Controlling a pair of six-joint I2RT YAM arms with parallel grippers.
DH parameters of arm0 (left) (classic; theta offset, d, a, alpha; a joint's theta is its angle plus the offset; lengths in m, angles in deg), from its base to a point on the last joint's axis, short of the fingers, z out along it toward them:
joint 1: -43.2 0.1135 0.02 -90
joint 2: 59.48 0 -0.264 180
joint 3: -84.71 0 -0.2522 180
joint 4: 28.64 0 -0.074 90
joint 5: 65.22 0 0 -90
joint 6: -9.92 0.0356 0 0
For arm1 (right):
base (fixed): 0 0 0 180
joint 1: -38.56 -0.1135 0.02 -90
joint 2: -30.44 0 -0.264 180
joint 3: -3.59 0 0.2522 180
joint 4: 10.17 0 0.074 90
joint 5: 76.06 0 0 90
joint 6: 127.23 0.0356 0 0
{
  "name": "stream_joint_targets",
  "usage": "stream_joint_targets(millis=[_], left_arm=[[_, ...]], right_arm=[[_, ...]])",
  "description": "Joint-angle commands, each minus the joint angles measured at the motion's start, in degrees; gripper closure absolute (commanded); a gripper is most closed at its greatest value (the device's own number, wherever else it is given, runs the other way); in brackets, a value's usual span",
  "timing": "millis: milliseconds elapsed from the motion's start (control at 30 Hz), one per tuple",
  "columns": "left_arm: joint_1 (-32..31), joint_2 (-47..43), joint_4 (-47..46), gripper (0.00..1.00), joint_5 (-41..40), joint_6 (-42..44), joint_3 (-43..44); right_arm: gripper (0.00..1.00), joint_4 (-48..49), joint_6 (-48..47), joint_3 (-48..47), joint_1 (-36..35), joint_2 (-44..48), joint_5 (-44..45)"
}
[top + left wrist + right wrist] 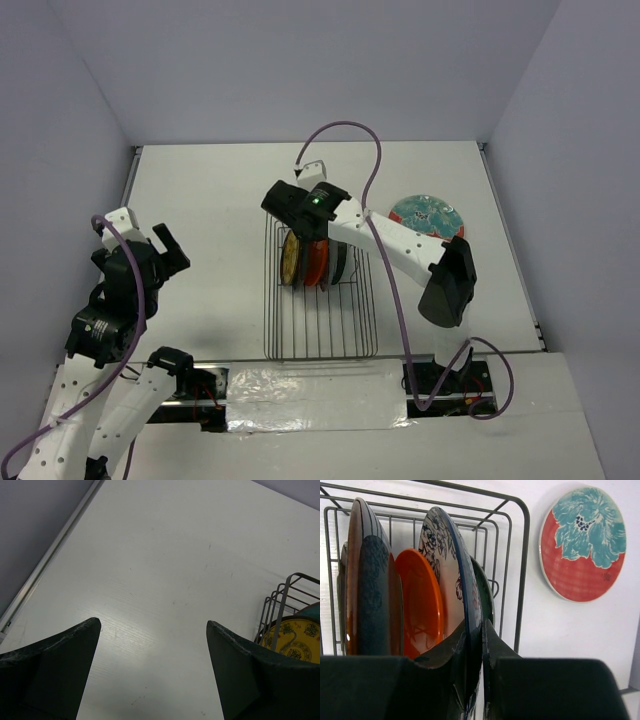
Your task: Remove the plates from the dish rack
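The white bench [200,200] is being enclosed by pale grey walls [300,60]. Plates [305,262] are being held upright at the far end of the rack [320,330], mid-bench. A patterned plate [447,565] is being clamped at its rim by the right pincer [475,630]; the left pincer [153,624] is being held wide open, empty.

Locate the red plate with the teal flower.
In the top view the red plate lies flat on the table, right of the dish rack at its far end, beside the right arm.
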Motion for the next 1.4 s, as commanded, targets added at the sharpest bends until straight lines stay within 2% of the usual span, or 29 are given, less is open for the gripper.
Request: stream_joint_targets(millis=[0, 233, 400, 600, 700, 767, 800, 833, 900, 933, 967, 1000, 1033, 1067, 1100, 1133, 1167, 1200, 1267, 1300, 1367], left_arm=[[-0.29, -0.39, -2.42, 0.0, 0.14, 0.86, -0.26], [-0.29, -0.48, -2.33, 0.01, 0.14, 0.78, -0.26], [-0.29, -0.57, -2.24, 0.0, -0.04, 0.77, -0.26], [-0.29, -0.57, -2.24, 0.0, -0.13, 0.69, -0.44], [-0.29, -0.22, -2.07, 0.0, -0.21, 0.6, -0.26], [-0.2, -0.22, -1.98, 0.0, -0.48, 0.6, -0.18], [-0.29, -0.48, -1.98, 0.01, -0.48, 0.51, -0.26], [-0.29, -0.57, -1.98, 0.01, -0.56, 0.51, -0.26], [-0.47, -1.09, -1.98, 0.0, -0.65, 0.42, -0.26], [-0.55, -1.27, -2.07, 0.0, -0.74, 0.42, -0.35], [-0.56, -1.36, -2.07, 0.01, -0.65, 0.51, -0.44], [-0.64, -1.53, -2.15, 0.0, -0.57, 0.51, -0.44], [-0.64, -1.45, -2.07, 0.0, -0.57, 0.51, -0.35], [-0.73, -1.45, -2.15, 0.0, -0.3, 0.6, -0.35], [-0.73, -1.36, -2.24, 0.01, -0.3, 0.6, -0.35], [-0.82, -1.27, -2.24, 0.01, -0.3, 0.6, -0.44], [-0.73, -1.36, -2.42, 0.01, 0.05, 0.77, -0.44], [-0.82, -1.18, -2.42, 0.0, -0.04, 0.69, -0.44], [-0.82, -1.18, -2.33, 0.0, 0.05, 0.69, -0.44], [-0.99, -1.36, -2.33, 0.0, 0.05, 0.69, -0.44], [-1.34, -1.53, -2.42, 0.0, 0.05, 0.69, -0.44]], right_arm=[[1.0, -7.54, 0.74, -7.55, -0.28, -0.66, 7.47], [1.0, -12.74, -0.48, -18.0, -0.28, -2.34, 10.46], [1.0, -14.15, -4.43, -25.73, 0.16, -0.33, 12.92], [1.0, -14.24, -8.39, -27.51, 2.61, 4.86, 16.0], [1.0, -10.66, -8.13, -24.97, 7.88, 10.2, 18.1], [1.0, -3.65, -10.66, -16.21, 15.34, 14.95, 15.14], [1.0, 6.58, -12.68, -12.17, 18.32, 21.24, 13.03], [1.0, 11.73, -14.88, -3.08, 24.53, 24.61, 7.36], [1.0, 25.4, -12.9, 5.85, 32.55, 34.51, -1.71], [1.0, 30.1, -11.75, 15.98, 36.42, 37.71, -5.93], [1.0, 40.15, -10.78, 21.74, 44.55, 41.13, -17.37], [1.0, 44.6, -6.77, 31.63, 48.55, 46.39, -23.4], [1.0, 48.39, -4.29, 36.08, 52.42, 48.27, -29.12], [1.0, 55.82, -2.18, 40.48, 59.5, 50.98, -40.05], [1.0, 59.81, 2.19, 48.26, 62.27, 51.71, -44.42], [1.0, 63.42, 4.67, 51.82, 64.91, 52.15, -48.82], [1.0, 70.85, 6.96, 55.42, 69.72, 52.5, -52.43], [1.0, 76.15, 11.68, 62.68, 71.6, 52.59, -58.3], [1.0, 85.38, 15.93, 69.14, 75.03, 52.59, -62.38], [1.0, 93.87, 18.12, 73.78, 77.13, 52.24, -64.75], [1.0, 100.16, 18.5, 76.28, 78.2, 51.02, -66.08]])
